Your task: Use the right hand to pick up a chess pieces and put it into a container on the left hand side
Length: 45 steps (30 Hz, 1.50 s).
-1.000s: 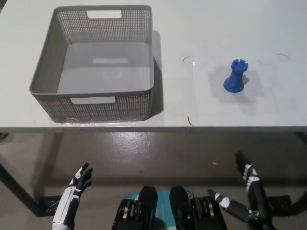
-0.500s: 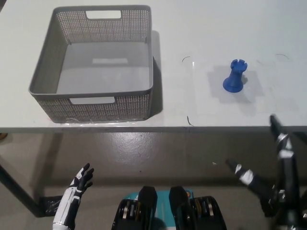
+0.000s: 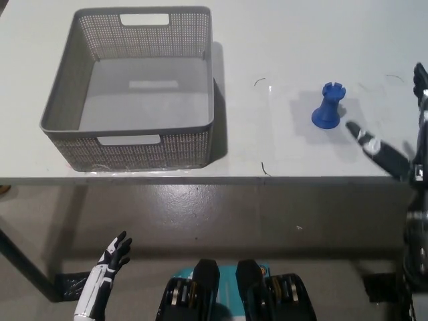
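A blue chess rook (image 3: 328, 106) stands upright on the white table (image 3: 281, 40), right of centre. To its left sits a grey mesh basket (image 3: 57, 114), with nothing in it. My black right hand (image 3: 400, 137) is raised at the picture's right edge, over the table's front right part, open with fingers spread. One finger points toward the rook and stops a short way to its right, not touching. My white left hand (image 3: 110, 262) rests low at the bottom left, below the table's edge, fingers apart.
The table's front edge (image 3: 200, 179) runs across the middle of the picture, with grey floor below it. A dark table leg (image 3: 23, 264) slants at the lower left. Thin dark marks lie on the tabletop near the rook.
My right hand has risen from below the table edge to over the table's right side, nearer the rook. The left hand has barely moved. Rook and basket are unmoved.
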Each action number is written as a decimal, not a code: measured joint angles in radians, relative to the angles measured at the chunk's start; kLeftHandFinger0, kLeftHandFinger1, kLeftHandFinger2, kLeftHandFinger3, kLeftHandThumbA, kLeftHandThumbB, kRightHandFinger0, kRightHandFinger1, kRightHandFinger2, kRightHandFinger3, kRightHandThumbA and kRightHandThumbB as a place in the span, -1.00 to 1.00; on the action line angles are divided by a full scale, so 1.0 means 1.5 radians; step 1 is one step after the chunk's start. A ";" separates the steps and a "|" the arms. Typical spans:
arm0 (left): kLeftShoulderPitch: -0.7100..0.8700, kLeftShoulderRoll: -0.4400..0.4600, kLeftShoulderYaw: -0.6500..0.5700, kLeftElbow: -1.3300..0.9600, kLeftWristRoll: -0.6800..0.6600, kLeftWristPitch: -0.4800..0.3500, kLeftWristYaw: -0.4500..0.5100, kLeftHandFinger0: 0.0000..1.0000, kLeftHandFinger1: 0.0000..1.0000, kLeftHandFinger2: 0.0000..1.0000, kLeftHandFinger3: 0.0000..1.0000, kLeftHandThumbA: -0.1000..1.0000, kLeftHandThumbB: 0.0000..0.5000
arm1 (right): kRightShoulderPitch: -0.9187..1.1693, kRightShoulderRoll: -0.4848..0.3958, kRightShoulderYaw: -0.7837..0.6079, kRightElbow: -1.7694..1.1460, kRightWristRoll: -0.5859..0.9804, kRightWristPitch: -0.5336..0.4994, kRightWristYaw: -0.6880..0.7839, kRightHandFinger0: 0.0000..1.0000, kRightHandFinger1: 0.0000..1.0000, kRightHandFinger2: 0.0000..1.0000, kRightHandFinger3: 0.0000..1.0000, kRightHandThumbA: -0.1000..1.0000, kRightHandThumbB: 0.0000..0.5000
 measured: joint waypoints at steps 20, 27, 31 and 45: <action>0.008 0.000 -0.002 0.003 0.005 -0.006 -0.002 1.00 1.00 1.00 1.00 1.00 -0.42 | -0.312 -0.026 0.005 0.594 0.020 -0.022 -0.013 1.00 1.00 1.00 1.00 0.98 0.76; 0.008 0.000 -0.003 0.003 0.005 -0.006 -0.002 1.00 1.00 1.00 1.00 1.00 -0.41 | -0.356 -0.025 0.038 0.700 0.020 -0.043 -0.021 1.00 1.00 1.00 1.00 1.00 1.00; 0.008 0.000 -0.004 0.002 0.005 -0.006 -0.002 1.00 1.00 1.00 1.00 1.00 -0.41 | -0.363 -0.022 0.053 0.735 0.020 -0.051 -0.025 1.00 1.00 1.00 1.00 1.00 0.98; 0.011 -0.001 -0.003 -0.001 0.003 -0.006 -0.005 1.00 1.00 1.00 1.00 1.00 -0.47 | -0.389 -0.023 0.041 0.817 0.044 -0.056 -0.003 1.00 1.00 1.00 1.00 0.67 0.82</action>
